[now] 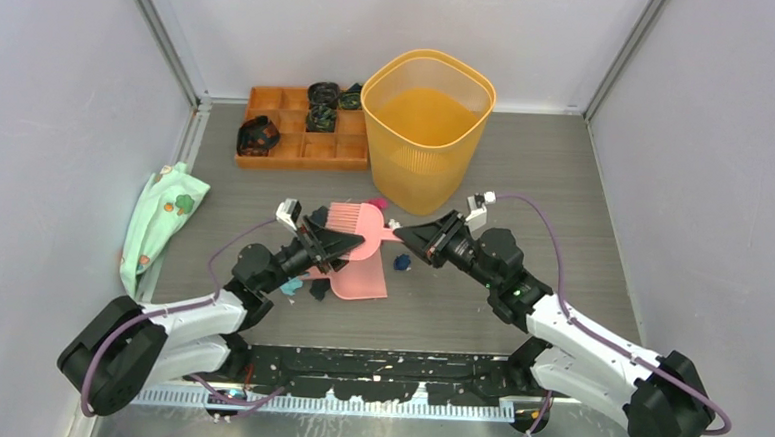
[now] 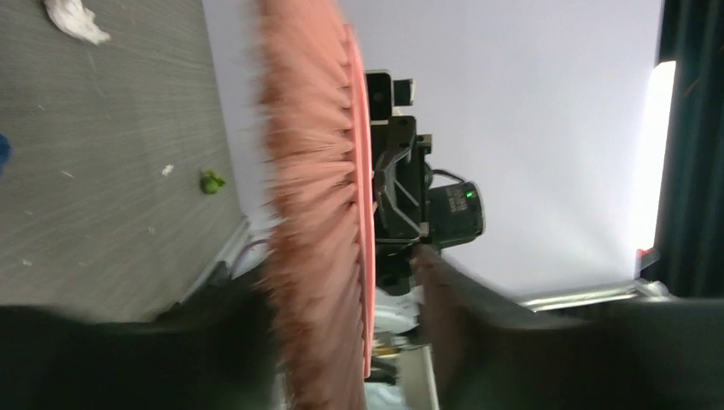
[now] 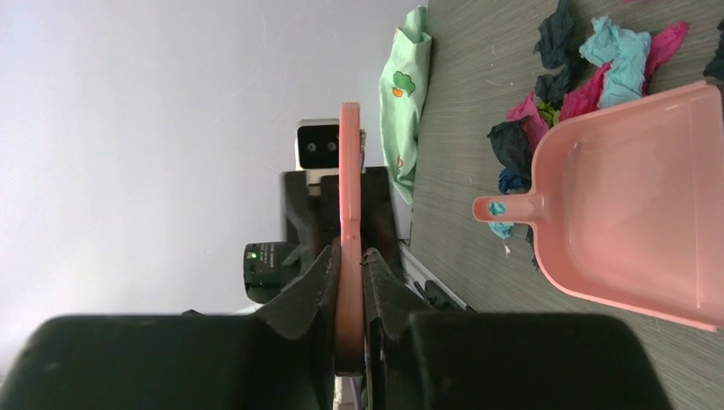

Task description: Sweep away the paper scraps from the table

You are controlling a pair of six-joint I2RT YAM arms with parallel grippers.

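A pink brush (image 1: 351, 219) hangs above the table (image 1: 565, 188) at the middle. My right gripper (image 1: 410, 236) is shut on its handle (image 3: 350, 196). My left gripper (image 1: 327, 243) is open with its jaws on either side of the bristle head (image 2: 316, 213); the left finger is at the bristles and the right finger stands off the back. A pink dustpan (image 1: 360, 275) lies flat below; it also shows in the right wrist view (image 3: 632, 222). The paper scraps (image 3: 589, 77) lie heaped beside the pan, with a teal one (image 1: 292, 287) and a blue one (image 1: 401, 262) apart.
A tall orange bin (image 1: 428, 131) stands behind the brush. An orange compartmented tray (image 1: 298, 139) with black-and-green bands (image 1: 258, 135) is at the back left. A mint-green cloth (image 1: 163, 217) lies at the left edge. The metal rail (image 1: 355, 389) runs along the near edge.
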